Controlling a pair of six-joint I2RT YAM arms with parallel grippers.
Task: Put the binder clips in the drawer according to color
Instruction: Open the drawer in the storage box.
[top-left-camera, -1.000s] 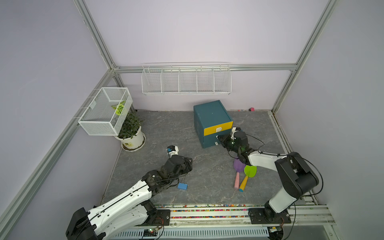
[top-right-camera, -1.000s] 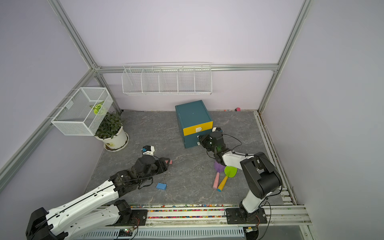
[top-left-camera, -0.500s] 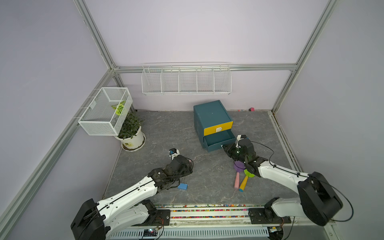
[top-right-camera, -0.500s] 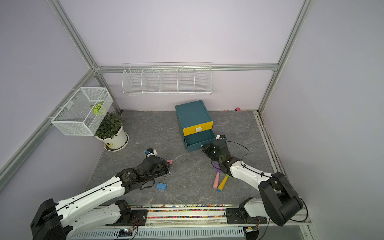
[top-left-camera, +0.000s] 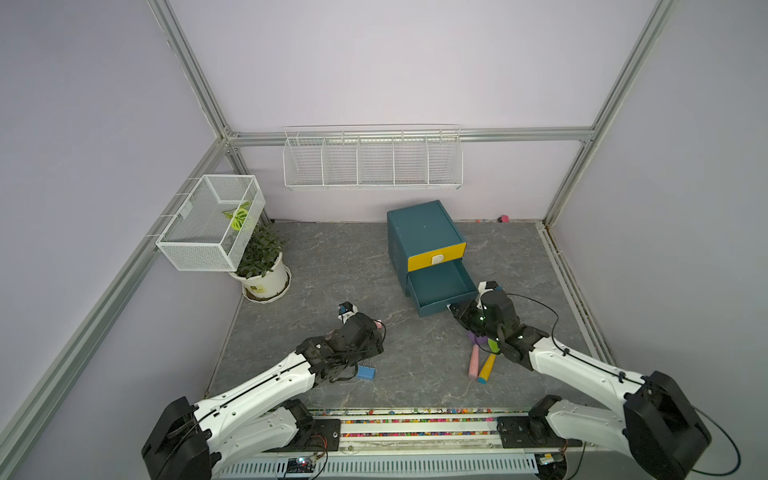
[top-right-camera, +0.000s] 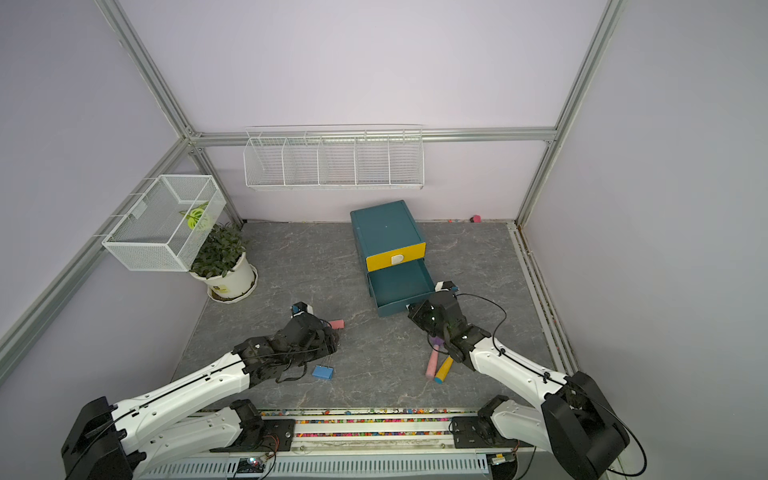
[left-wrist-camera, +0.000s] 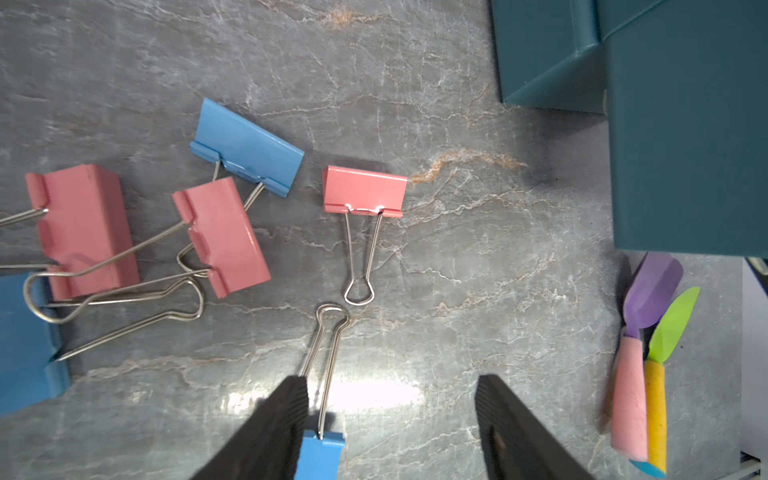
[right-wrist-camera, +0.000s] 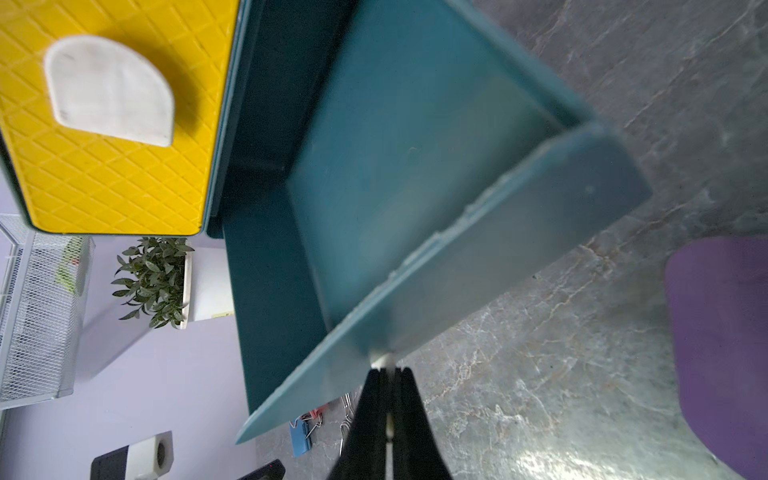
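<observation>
The dark-teal drawer cabinet (top-left-camera: 419, 232) has a yellow top drawer (top-left-camera: 436, 258) that is closed. Its middle teal drawer (top-left-camera: 440, 286) stands pulled out, and its inside looks bare. My right gripper (right-wrist-camera: 386, 372) is shut on that drawer's white pull (right-wrist-camera: 381, 358). Several binder clips lie on the grey floor under my left wrist. Pink binder clips (left-wrist-camera: 365, 189) (left-wrist-camera: 222, 237) (left-wrist-camera: 83, 228) and blue binder clips (left-wrist-camera: 249, 147) (left-wrist-camera: 25, 340) lie loose together. My left gripper (left-wrist-camera: 390, 380) is open above the floor. A blue clip (left-wrist-camera: 322, 453) lies beside one of its fingers (left-wrist-camera: 286, 415), ungripped.
Purple (left-wrist-camera: 654, 291) and green (left-wrist-camera: 675, 324) toy shovels lie right of the clips, close under my right arm. A potted plant (top-left-camera: 262, 270) and a wire basket (top-left-camera: 212, 222) stand at the left. A wire shelf (top-left-camera: 372, 160) hangs on the back wall.
My right gripper has drawn the middle drawer out toward the front. The left arm has shifted slightly over the clips, its jaws a little wider.
</observation>
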